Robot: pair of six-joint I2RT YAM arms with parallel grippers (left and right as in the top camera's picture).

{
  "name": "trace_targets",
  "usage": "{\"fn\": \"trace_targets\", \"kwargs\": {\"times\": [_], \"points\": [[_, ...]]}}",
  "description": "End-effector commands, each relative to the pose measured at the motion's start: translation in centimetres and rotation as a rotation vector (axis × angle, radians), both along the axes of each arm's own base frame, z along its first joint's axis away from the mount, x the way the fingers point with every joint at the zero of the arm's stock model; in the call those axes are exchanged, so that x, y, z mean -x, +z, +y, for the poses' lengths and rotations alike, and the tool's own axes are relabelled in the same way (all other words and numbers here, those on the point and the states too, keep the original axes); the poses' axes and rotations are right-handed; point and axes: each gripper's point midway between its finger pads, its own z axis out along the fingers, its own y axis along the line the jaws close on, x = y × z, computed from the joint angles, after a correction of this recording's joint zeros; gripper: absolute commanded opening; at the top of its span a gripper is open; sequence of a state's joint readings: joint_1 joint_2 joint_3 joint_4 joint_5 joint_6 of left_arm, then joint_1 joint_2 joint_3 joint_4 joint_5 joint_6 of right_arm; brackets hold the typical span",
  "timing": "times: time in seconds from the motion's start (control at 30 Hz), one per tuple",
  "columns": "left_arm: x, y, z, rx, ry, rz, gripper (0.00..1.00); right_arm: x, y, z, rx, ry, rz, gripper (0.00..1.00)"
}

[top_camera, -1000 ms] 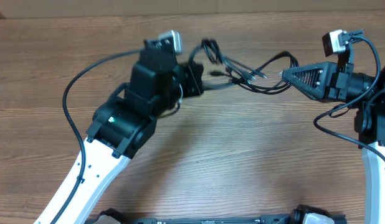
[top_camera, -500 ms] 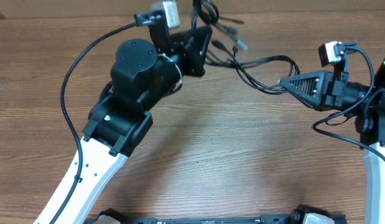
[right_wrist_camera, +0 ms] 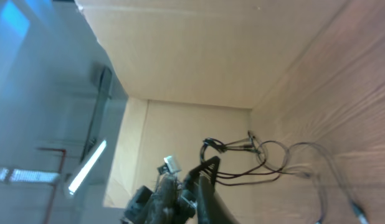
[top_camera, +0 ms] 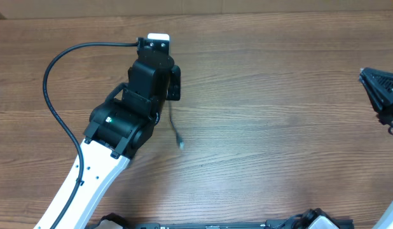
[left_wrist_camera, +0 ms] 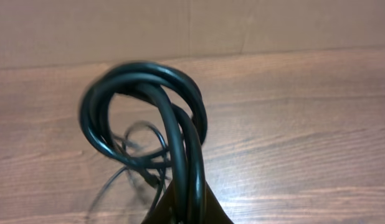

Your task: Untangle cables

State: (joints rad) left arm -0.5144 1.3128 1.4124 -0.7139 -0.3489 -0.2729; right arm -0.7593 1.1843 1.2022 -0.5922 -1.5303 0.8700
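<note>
The left arm reached in from the near-left corner of the surface. Its white forearm slanted toward the far edge and its black wrist was folded over, with the wrist camera pointing at that edge. Its thick supply lead swept out in a wide arc to the left.

The left jaws were pressed together on the cables. In the left wrist view the cords rose out of the pinch and curled into a tight bunch of loops, with thinner strands blurred behind them. From overhead, one thin strand hung down beside the arm and ended in a silvery plug, smeared by motion. The right wrist view showed the bunch near the far edge, and it appeared to be lifted off the surface with loose strands trailing toward the right.

The right arm sat at the right edge, well apart from the cables, with its black tapered end and part of its white forearm in the overhead picture. I could not tell whether the right jaws were spread or closed.
</note>
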Motion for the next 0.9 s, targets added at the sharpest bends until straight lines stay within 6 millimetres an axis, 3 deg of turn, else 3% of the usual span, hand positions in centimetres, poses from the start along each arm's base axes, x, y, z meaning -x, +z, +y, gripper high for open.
{"fn": "trace_targets", "kwargs": {"times": [0.0, 0.07, 0.17, 0.2, 0.27, 0.33, 0.4, 0.5, 0.57, 0.67, 0.77, 0.87], "points": [[-0.1, 1.3, 0.2, -0.004, -0.005, -0.042, 0.04, 0.5, 1.0, 0.6, 0.023, 0.021, -0.038, 0.35], [-0.2, 1.8, -1.1, 0.0, -0.091, -0.057, 0.04, 0.5, 0.9, 1.0, 0.027, 0.033, -0.041, 0.51], [0.9, 3.6, -6.4, 0.075, -0.41, -0.114, 0.04, 0.4, 0.9, 1.9, 0.045, 0.064, -0.061, 0.64], [2.1, 4.7, -8.9, 0.109, -0.587, -0.157, 0.04, 0.4, 0.9, 2.3, 0.053, 0.079, -0.069, 0.67], [6.9, 7.8, -13.7, 0.183, -1.024, -0.288, 0.04, 0.0, 0.7, 3.4, 0.071, 0.104, -0.071, 0.78], [10.7, 9.2, -15.3, 0.208, -1.292, -0.387, 0.04, -0.5, 0.3, 4.4, 0.088, 0.111, -0.058, 0.9], [13.1, 9.8, -15.7, 0.215, -1.452, -0.454, 0.04, -1.1, -0.2, 5.9, 0.109, 0.13, -0.043, 0.98], [12.6, 9.3, -15.5, 0.203, -1.422, -0.433, 0.04, -1.7, -0.9, 8.3, 0.155, 0.163, -0.032, 1.0], [11.8, 8.3, -15.3, 0.181, -1.371, -0.383, 0.04, -1.9, -2.2, 11.4, 0.222, 0.212, -0.025, 1.0], [12.0, 7.7, -15.1, 0.166, -1.375, -0.363, 0.04, -1.1, -2.2, 14.2, 0.272, 0.304, -0.095, 1.0], [12.3, 6.1, -14.8, 0.043, -1.427, -0.395, 0.04, 0.6, -1.9, 17.5, 0.318, 0.422, -0.197, 1.0], [10.9, 4.5, -14.0, -0.096, -1.382, -0.39, 0.04, 1.9, -1.4, 19.0, 0.325, 0.471, -0.236, 1.0]]}}
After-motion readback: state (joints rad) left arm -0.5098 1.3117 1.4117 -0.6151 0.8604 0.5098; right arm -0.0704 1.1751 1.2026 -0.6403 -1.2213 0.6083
